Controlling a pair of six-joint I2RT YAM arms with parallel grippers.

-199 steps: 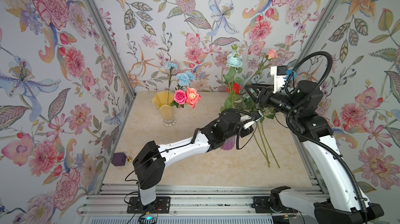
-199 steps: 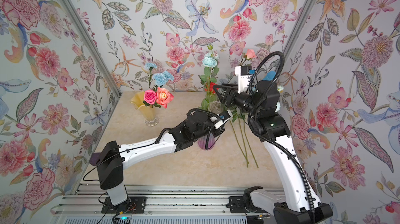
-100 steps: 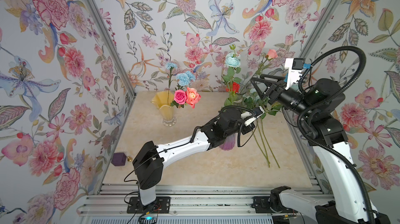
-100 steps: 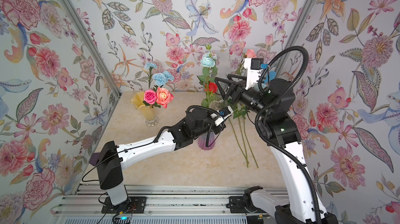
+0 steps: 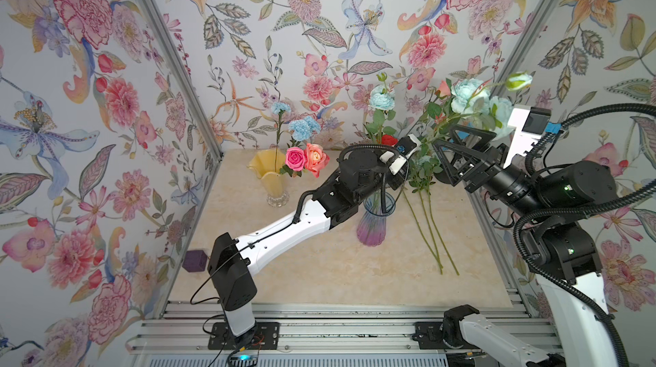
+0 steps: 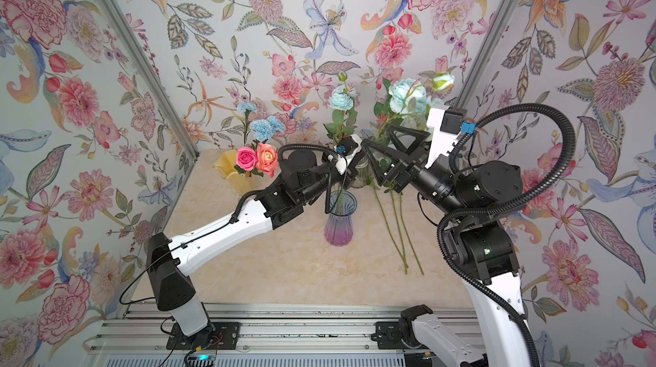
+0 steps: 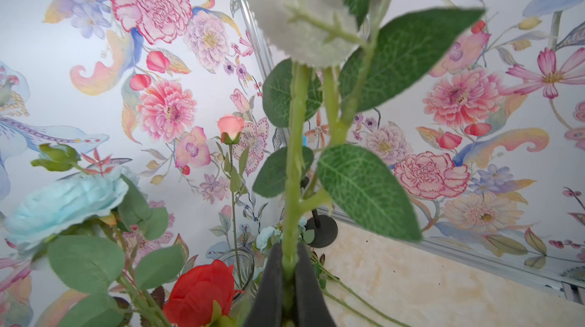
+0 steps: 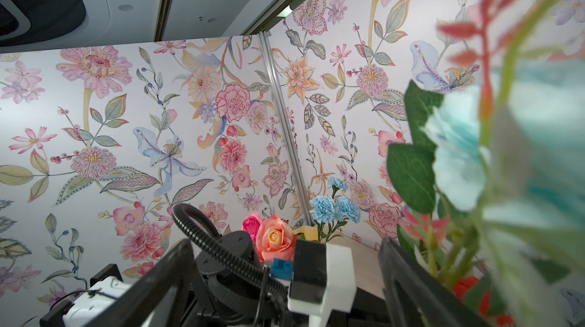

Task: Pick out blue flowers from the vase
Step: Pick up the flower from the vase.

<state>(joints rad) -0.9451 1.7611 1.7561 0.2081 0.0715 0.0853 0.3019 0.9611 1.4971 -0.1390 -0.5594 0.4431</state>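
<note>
Visibly, 3 blue carnations [image 5: 297, 128], 1 yellow vase [image 5: 273, 186]

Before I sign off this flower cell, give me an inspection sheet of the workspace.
Surface: beige marbled tabletop, long loose green stems lying on it.
Job's things: pale aqua ruffled flower, stem down in the purple-tinted glass vase; sky-blue carnations in the yellow ruffled vase; aqua spray beside the right arm.
Clutter: small purple cube; pink and orange roses.
Grippers: left gripper shut on the aqua flower's stem; right gripper open, nothing between its jaws.
Cables: black ribbed hose looping over the right arm; black cable arching over the left wrist.
Surroundings: floral wallpaper walls; metal rail in front.
</note>
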